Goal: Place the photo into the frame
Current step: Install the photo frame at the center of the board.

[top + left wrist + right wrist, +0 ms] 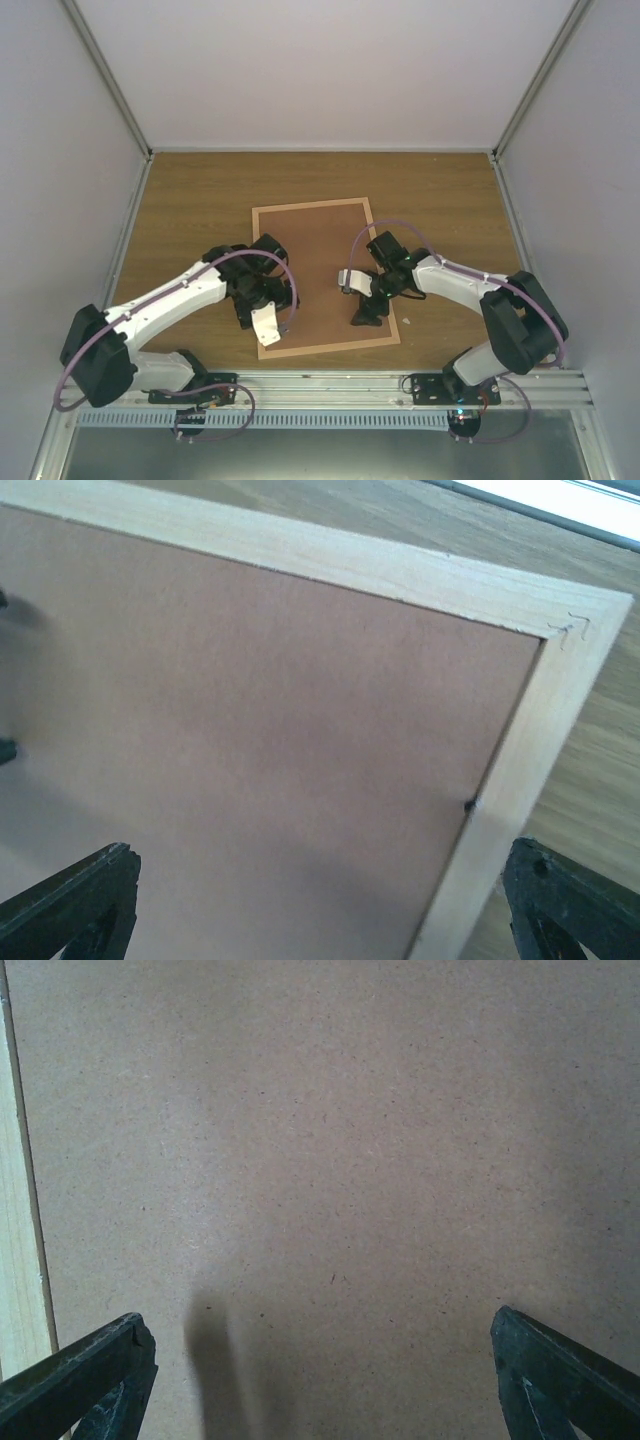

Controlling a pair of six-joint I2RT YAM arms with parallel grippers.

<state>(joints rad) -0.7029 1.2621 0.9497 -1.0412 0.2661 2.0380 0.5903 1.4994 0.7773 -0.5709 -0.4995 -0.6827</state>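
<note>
The left gripper (pixel 265 325) (pixel 318 865) hangs over the near-left corner of the frame (pixel 310 205) (pixel 400 570) (pixel 20 1260), its jaws spread wide and holding nothing. The frame lies flat on the wooden table (pixel 200 200), back side up. Its thin pale wood rails surround a plain brown backing board (pixel 320 260) (pixel 250 730) (pixel 350 1160) that sits level inside them. The frame looks light and stiff, though any pane beneath would be fragile. The outer edge of a rail seems the best place to take hold, as the flat board offers nothing to pinch. The photo shows in no view, and I cannot tell whether it lies under the board. As paper, it would likely be floppy and easily creased. The right gripper (pixel 368 312) (pixel 322 1325) hovers over the board just inside the frame's right rail, its jaws also wide apart and empty.
</note>
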